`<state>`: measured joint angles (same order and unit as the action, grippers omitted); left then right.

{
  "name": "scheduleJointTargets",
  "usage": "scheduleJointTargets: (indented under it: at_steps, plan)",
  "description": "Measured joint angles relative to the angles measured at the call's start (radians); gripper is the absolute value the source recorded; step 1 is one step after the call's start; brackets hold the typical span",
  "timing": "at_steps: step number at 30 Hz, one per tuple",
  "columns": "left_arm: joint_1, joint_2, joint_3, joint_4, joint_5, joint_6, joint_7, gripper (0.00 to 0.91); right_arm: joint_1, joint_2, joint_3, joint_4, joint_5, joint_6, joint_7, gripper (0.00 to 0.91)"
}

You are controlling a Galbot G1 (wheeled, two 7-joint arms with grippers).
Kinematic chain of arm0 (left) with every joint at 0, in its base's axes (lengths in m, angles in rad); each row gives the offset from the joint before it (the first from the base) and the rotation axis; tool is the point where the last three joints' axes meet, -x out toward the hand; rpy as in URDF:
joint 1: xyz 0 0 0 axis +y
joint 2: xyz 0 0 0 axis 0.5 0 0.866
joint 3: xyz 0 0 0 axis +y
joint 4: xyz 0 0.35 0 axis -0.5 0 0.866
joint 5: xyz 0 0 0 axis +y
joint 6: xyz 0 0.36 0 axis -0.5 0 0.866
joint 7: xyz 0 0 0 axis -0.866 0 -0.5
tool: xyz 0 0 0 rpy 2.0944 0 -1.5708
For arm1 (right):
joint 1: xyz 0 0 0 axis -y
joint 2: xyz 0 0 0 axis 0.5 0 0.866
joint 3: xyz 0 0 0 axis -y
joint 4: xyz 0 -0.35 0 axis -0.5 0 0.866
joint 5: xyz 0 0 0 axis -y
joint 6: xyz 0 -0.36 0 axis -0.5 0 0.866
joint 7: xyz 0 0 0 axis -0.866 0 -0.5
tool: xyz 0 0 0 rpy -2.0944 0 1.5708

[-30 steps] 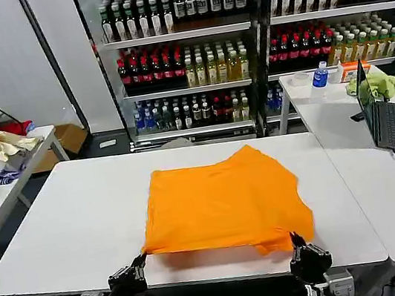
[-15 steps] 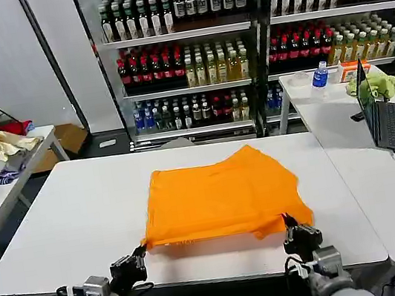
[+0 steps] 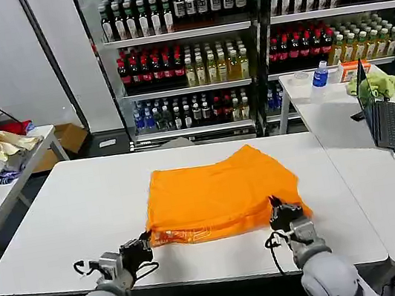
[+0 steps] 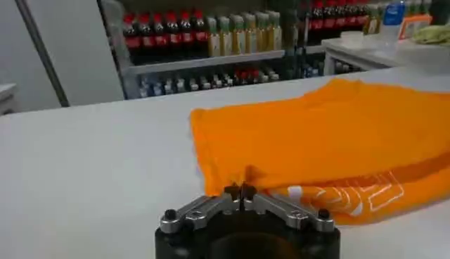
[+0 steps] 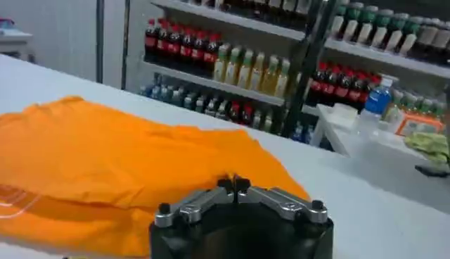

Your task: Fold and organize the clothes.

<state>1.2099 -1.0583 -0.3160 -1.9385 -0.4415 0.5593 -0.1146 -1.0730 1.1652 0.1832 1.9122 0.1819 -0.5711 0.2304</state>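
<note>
Orange cotton, thin and soft: the T-shirt [image 3: 221, 195] lies on the middle of the tabletop [image 3: 80, 212], a little toward the near edge, and I judge it light and limp, a cloth that drapes and wrinkles but will not break or slip much on the white surface. I hold it at its two near corners. My left gripper [image 3: 141, 247] pinches the near left corner, and in the left wrist view the jaws are closed together with a small point of orange fabric [image 4: 242, 176] between them. My right gripper [image 3: 279, 214] pinches the near right corner, and the right wrist view shows the same, jaws closed on a little peak of the cloth [image 5: 232, 172]. The near edge is lifted slightly and rolled over, so white lettering [image 4: 358, 197] shows on the underside of the hem. Because the fabric has no stiffness, I think it must be carried by both corners at equal height and equal speed, otherwise the middle will sag and the fold line will go crooked. A grip on the hem seam seems best to me, since it is thicker there and several layers may slide apart if I take only the top one.
</note>
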Motion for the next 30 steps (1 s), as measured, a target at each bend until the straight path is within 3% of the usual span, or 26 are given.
scheduleJointTargets:
  at_steps: [7,9,10,11,12,30]
  plan:
    - [-0.051,-0.008,0.032,0.059,0.007,-0.001,0.0,0.02,0.03,0.012,-0.022,-0.053,-0.022,-0.001,-0.011,0.0]
    - [-0.058,-0.011,0.036,0.069,0.01,-0.002,0.0,0.06,0.034,0.015,-0.023,-0.06,-0.025,-0.001,-0.012,0.0]
    - [-0.061,-0.012,0.038,0.074,0.011,-0.002,0.0,0.202,0.034,0.016,-0.024,-0.063,-0.028,-0.002,-0.012,0.242]
    - [-0.063,-0.013,0.038,0.077,0.012,-0.003,-0.001,0.615,0.034,0.017,-0.024,-0.065,-0.029,-0.004,-0.012,0.806]
    - [-0.065,-0.014,0.039,0.079,0.012,-0.003,-0.001,0.907,0.034,0.018,-0.024,-0.067,-0.03,-0.004,-0.011,0.907]
    - [-0.03,-0.029,0.001,0.05,0.008,-0.003,-0.009,0.907,-0.08,0.011,0.067,0.017,0.001,0.013,0.013,0.907]
